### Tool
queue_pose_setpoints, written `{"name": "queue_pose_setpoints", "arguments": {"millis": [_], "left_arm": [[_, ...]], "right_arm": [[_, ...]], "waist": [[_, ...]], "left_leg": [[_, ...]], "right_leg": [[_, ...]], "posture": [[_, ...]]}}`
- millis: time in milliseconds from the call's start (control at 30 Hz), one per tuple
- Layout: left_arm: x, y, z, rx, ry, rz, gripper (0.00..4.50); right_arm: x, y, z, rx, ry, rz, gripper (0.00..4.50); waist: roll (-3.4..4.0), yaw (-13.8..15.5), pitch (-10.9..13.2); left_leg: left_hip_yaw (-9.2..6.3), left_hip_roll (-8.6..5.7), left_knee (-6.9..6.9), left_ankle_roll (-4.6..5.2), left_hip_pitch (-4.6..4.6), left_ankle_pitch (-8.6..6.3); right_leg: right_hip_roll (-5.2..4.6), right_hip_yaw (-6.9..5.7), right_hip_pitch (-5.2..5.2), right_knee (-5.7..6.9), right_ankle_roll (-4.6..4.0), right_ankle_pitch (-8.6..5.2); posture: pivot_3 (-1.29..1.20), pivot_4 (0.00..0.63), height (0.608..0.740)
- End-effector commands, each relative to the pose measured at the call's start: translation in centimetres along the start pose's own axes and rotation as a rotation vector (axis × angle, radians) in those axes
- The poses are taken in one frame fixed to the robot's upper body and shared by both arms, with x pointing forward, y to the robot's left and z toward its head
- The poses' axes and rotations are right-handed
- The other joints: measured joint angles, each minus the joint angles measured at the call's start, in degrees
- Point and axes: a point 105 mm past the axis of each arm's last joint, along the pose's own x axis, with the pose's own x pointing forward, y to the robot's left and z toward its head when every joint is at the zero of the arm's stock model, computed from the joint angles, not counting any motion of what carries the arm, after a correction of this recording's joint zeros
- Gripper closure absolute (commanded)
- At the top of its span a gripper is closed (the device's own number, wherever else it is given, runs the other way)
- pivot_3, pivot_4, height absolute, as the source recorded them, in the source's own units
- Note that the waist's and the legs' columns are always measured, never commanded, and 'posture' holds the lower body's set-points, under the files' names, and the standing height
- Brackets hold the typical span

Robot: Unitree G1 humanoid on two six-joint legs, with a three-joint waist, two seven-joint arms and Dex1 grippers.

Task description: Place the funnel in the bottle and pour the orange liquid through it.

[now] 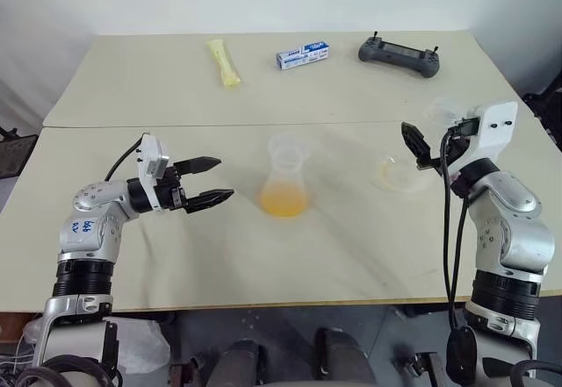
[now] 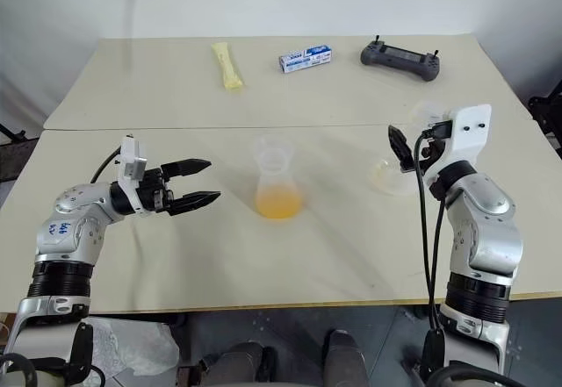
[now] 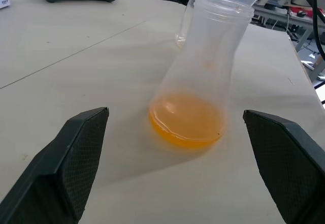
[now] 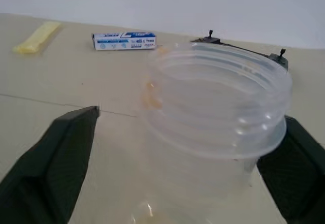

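The clear bottle (image 1: 285, 181) stands upright mid-table with the orange liquid (image 1: 284, 201) pooled in its wide base. The clear funnel (image 1: 288, 148) sits in its neck. My left gripper (image 1: 224, 179) is open, level, a short way to the bottle's left and pointing at it; in the left wrist view the bottle (image 3: 200, 82) stands ahead between the two fingers (image 3: 81, 148), untouched. My right gripper (image 1: 430, 141) is open at the right, its fingers set wide either side of a wide clear cup (image 4: 218, 112) standing on the table, with a gap on one side.
The cup (image 1: 395, 175) carries an orange smear near its rim. Along the far edge lie a pale yellow packet (image 1: 223, 60), a blue-and-white box (image 1: 303, 55) and a black controller (image 1: 399, 54). A seam (image 1: 132, 126) crosses the table behind the bottle.
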Motion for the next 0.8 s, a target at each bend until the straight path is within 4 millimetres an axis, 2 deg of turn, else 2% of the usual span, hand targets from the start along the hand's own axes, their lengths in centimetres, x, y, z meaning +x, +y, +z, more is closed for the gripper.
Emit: {"name": "queue_pose_setpoints", "arguments": {"millis": [33,200,300,367,467,567,667,733,800], "left_arm": [[-0.2,0.1,1.2,0.033,-0.016,-0.010,0.00],[-0.3,0.4,1.4,0.043,-0.010,-0.008,0.00],[-0.2,0.6,1.5,0.052,-0.015,-0.003,0.00],[-0.2,0.7,1.7,0.067,-0.021,-0.003,0.00],[-0.8,0.8,1.8,0.071,-0.009,-0.015,0.00],[-1.6,0.6,1.5,0.066,0.022,-0.039,0.00],[-2.5,0.6,1.2,0.058,0.043,-0.048,0.00],[-3.2,0.4,1.0,0.063,0.042,-0.062,0.00],[-4.0,0.0,0.3,0.051,0.070,-0.088,0.00]], "right_arm": [[-0.9,0.0,3.6,-0.070,-0.120,0.008,0.02],[-1.5,-0.1,6.4,-0.127,-0.196,0.022,0.02],[-1.8,0.6,8.2,-0.143,-0.238,0.078,0.02],[-2.2,1.7,9.1,-0.150,-0.254,0.153,0.02],[-4.5,5.2,9.5,-0.166,-0.244,0.398,0.02],[-7.2,7.3,7.5,-0.195,-0.134,0.588,0.02],[-10.3,8.3,3.5,-0.241,0.066,0.746,0.02],[-12.0,8.4,1.4,-0.226,0.163,0.804,0.02],[-12.6,7.7,0.3,-0.192,0.175,0.795,0.02]], "waist": [[0.00,0.0,0.0],[0.00,0.0,0.0],[0.00,0.1,0.0],[0.00,0.0,0.0],[0.00,0.2,0.0],[-0.02,0.5,0.0],[-0.07,1.6,0.0],[-0.11,2.1,0.0],[-0.14,2.2,0.1]], "left_leg": [[0.00,0.00,0.00,0.00,0.00,0.00],[0.00,0.00,0.00,0.00,0.00,0.00],[0.02,0.00,0.00,0.00,0.00,0.00],[0.02,0.00,0.00,0.00,-0.01,0.00],[0.00,0.02,-0.02,0.00,-0.01,0.00],[-0.05,0.03,-0.03,0.01,-0.05,-0.01],[0.02,0.01,0.01,0.07,-0.03,-0.03],[0.06,-0.01,0.04,0.11,-0.02,-0.04],[0.14,0.00,0.08,0.12,0.00,-0.04]], "right_leg": [[0.00,0.00,0.00,0.00,0.00,0.00],[0.00,0.00,0.00,-0.01,0.00,0.00],[0.00,0.00,0.00,-0.02,0.00,0.00],[0.00,0.00,0.00,-0.02,0.00,0.00],[0.01,-0.02,0.00,-0.03,0.00,0.00],[0.01,-0.09,0.04,-0.10,0.00,0.00],[-0.01,-0.07,0.13,-0.17,0.00,0.00],[-0.03,-0.04,0.20,-0.23,0.01,0.00],[-0.02,-0.03,0.24,-0.29,0.01,0.01]], "posture": [[0.00,0.150,0.740],[0.00,0.150,0.740],[0.00,0.150,0.740],[0.00,0.150,0.740],[0.00,0.150,0.740],[0.00,0.150,0.740],[0.00,0.150,0.740],[0.00,0.150,0.740],[0.00,0.150,0.740]]}}
